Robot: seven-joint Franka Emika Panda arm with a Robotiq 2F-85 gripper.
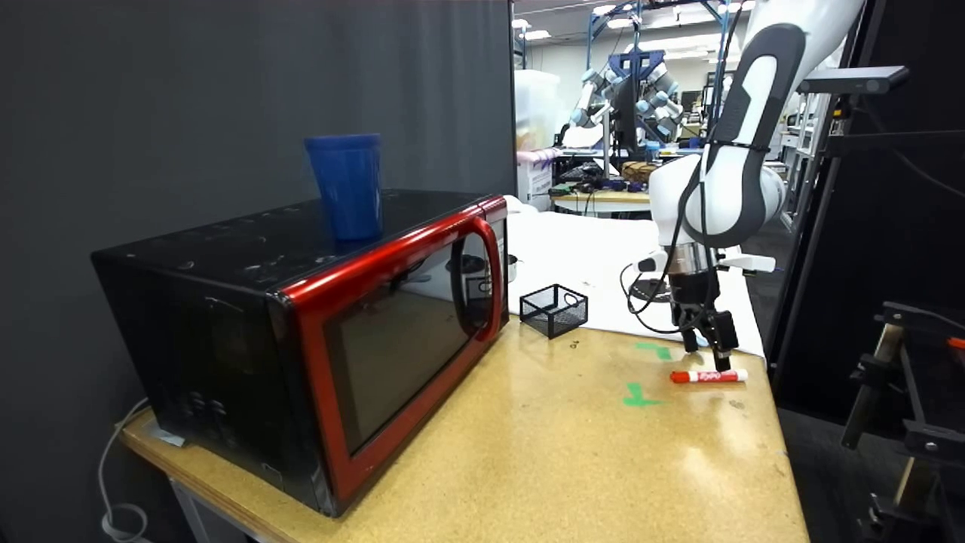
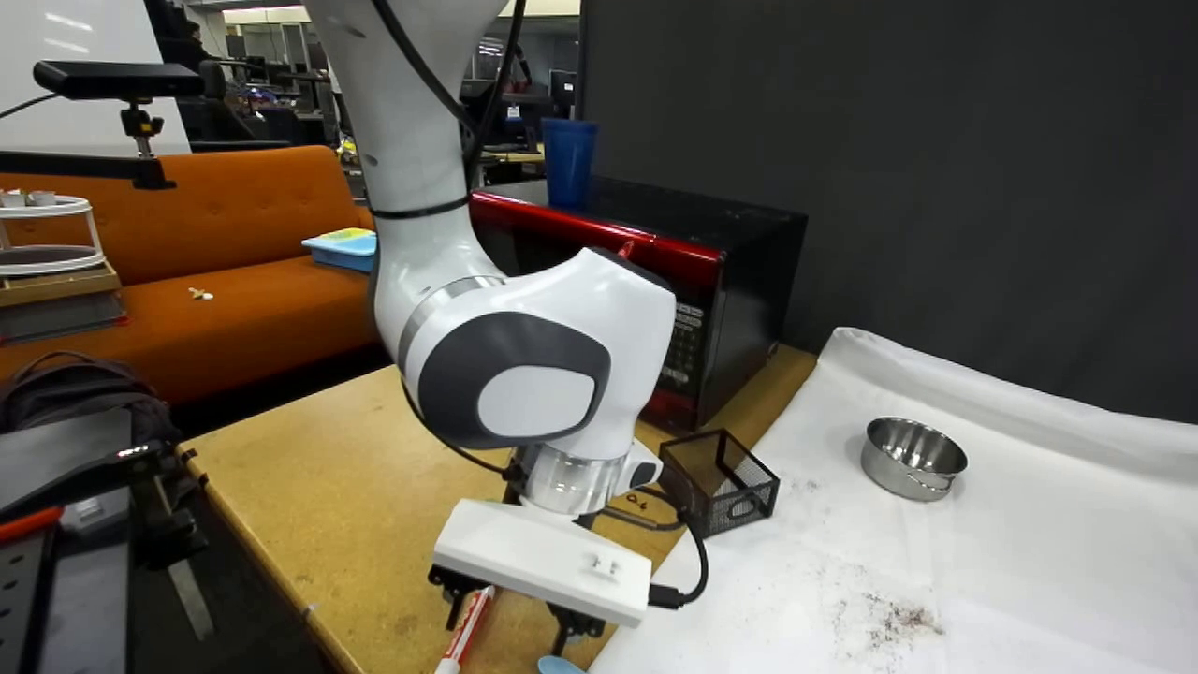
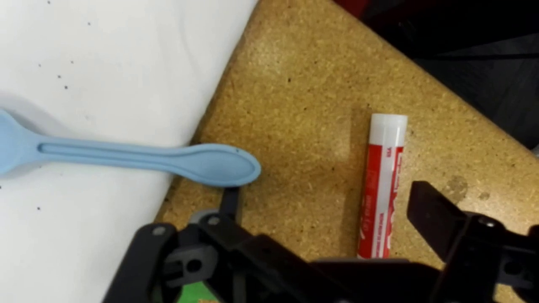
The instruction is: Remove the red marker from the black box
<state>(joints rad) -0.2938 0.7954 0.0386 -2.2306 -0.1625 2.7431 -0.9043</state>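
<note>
The red marker (image 1: pixel 707 376) lies on the wooden table near its edge, outside the box. It shows in an exterior view (image 2: pixel 468 625) and in the wrist view (image 3: pixel 381 198), where its lower end is hidden by the gripper. My gripper (image 1: pixel 706 354) is open and pointing down, low over the table; it also shows in an exterior view (image 2: pixel 506 632). In the wrist view the marker lies between the fingers (image 3: pixel 328 202), closer to the right one and apart from it. The black mesh box (image 1: pixel 567 320) stands away from the gripper by the white cloth; it also shows in an exterior view (image 2: pixel 744 505).
A light blue spoon (image 3: pixel 202 164) lies across the cloth's edge, its handle end over the left fingertip in the wrist view. A black microwave with a red door (image 1: pixel 407 324) carries a blue cup (image 1: pixel 347 188). A metal pot (image 2: pixel 913 459) stands on the white cloth (image 2: pixel 1029 562).
</note>
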